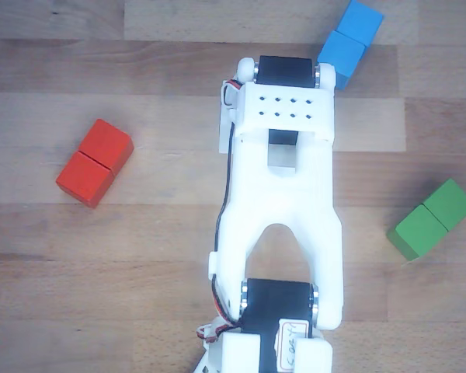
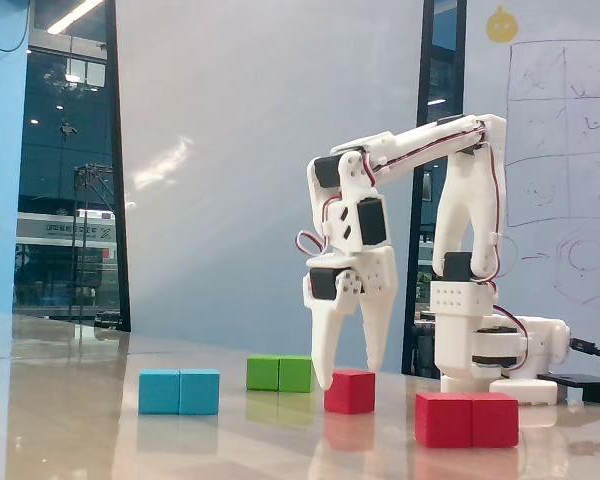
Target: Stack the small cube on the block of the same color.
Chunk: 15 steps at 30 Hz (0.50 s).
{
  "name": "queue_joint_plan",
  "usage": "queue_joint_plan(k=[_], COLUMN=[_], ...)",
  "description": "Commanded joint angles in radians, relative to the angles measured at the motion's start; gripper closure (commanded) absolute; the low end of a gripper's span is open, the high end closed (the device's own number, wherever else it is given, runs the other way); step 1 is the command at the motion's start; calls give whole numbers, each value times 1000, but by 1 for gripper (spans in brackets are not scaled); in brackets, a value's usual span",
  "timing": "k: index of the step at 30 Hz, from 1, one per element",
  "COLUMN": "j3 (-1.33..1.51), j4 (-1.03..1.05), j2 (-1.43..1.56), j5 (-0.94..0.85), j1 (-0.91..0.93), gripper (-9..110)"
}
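Observation:
In the fixed view the small red cube (image 2: 352, 394) sits on the table between the green block and the red block (image 2: 467, 420). My gripper (image 2: 347, 378) is open and points straight down over the cube. One white finger (image 2: 325, 350) reaches down by the cube's left edge, the other ends just above its right top. I cannot tell whether either one touches it. From above, the red block (image 1: 95, 163) lies at the left, and my white arm (image 1: 283, 210) hides both the cube and the gripper.
A blue block (image 2: 179, 391) (image 1: 349, 43) and a green block (image 2: 280, 374) (image 1: 431, 219) lie on the wooden table. The arm's base (image 2: 480, 345) stands behind the red block at the right of the fixed view.

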Motion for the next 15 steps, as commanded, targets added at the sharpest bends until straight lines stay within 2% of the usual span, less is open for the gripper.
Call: queue_joint_plan(k=[1,10,15], j3=[-5,-5,-6], j4=[-23,-37,-41], j2=[-23,-77,-77], j5=[-3,-3,-2], j1=[2,3,3], gripper=[76,76,84])
